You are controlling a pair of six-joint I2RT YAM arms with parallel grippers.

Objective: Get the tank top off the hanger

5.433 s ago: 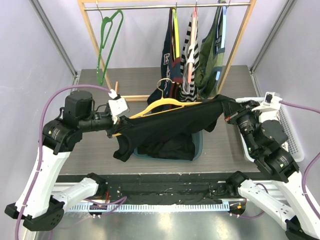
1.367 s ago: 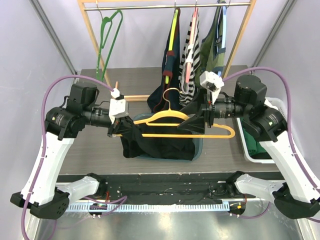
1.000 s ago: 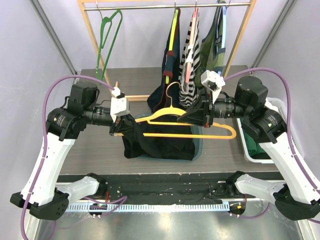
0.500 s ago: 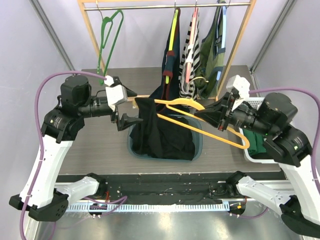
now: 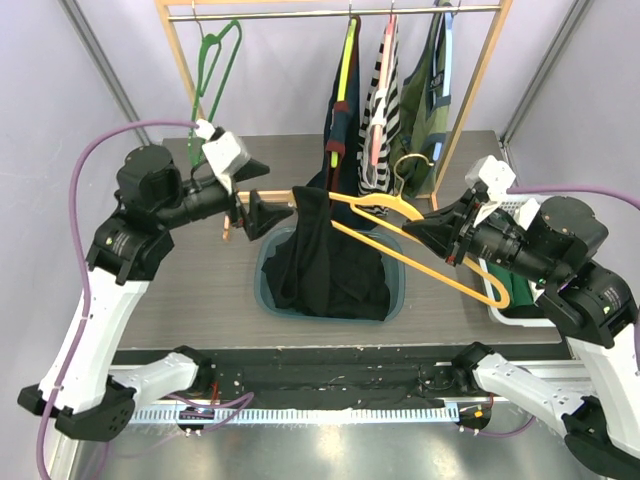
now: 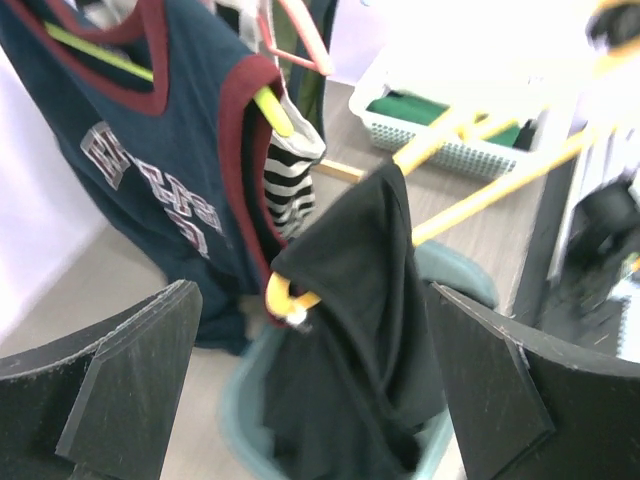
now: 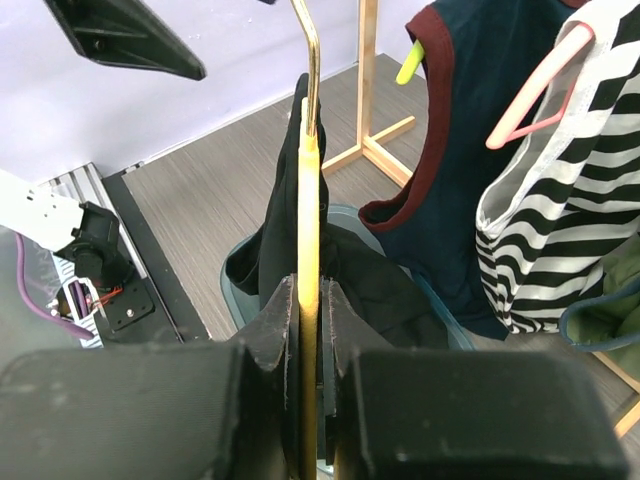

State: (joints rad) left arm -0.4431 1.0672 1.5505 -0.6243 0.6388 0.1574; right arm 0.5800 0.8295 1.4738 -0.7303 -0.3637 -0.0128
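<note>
1 tank top (image 5: 320, 260) edge over hanger (image 5: 450, 280) end

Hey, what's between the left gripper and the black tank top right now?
Nothing, only air: in the left wrist view the open left gripper faces the tank top, draped over the yellow hanger's end, without touching.

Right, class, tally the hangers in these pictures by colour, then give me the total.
green hanger: 1
yellow-orange hanger: 1
lime hanger: 1
pink hanger: 1
blue hanger: 1
Total: 5
</note>
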